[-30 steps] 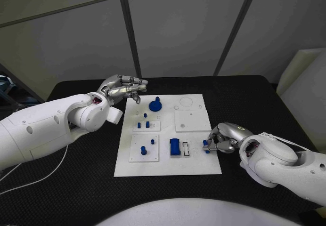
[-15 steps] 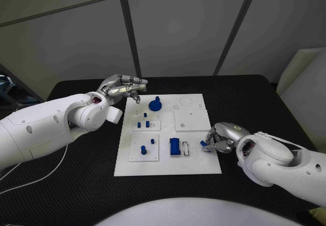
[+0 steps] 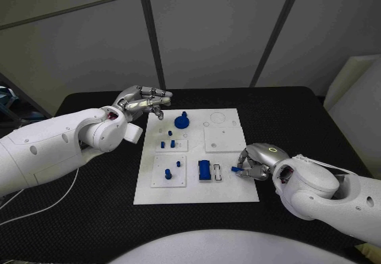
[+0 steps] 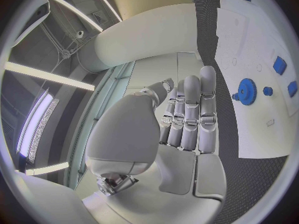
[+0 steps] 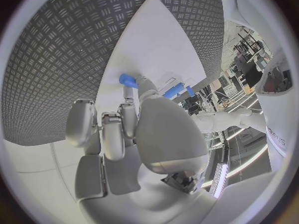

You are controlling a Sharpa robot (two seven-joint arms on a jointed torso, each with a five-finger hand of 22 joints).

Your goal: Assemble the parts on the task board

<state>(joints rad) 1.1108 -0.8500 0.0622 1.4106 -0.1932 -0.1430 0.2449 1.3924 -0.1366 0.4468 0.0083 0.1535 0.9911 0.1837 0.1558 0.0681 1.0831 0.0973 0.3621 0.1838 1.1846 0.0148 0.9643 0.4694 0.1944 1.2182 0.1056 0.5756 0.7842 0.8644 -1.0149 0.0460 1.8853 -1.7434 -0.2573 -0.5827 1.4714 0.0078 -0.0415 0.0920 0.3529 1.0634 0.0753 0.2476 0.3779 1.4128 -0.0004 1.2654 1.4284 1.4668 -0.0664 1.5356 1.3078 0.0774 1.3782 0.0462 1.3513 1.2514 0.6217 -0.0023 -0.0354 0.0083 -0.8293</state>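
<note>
Shifting leftward over task board (image 3: 227, 196): right robot hand (image 3: 255, 163) pinching blue part (image 3: 235, 169).

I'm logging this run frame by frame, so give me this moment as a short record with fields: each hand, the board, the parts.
left hand: the left hand hovers by the board's far left corner, fingers together, holding nothing
right hand: the right hand pinches a small blue part over the board's near right area
board: the task board lies flat on the black table
parts: the blue gear stands near the far end; the blue block stands near the near edge
</note>
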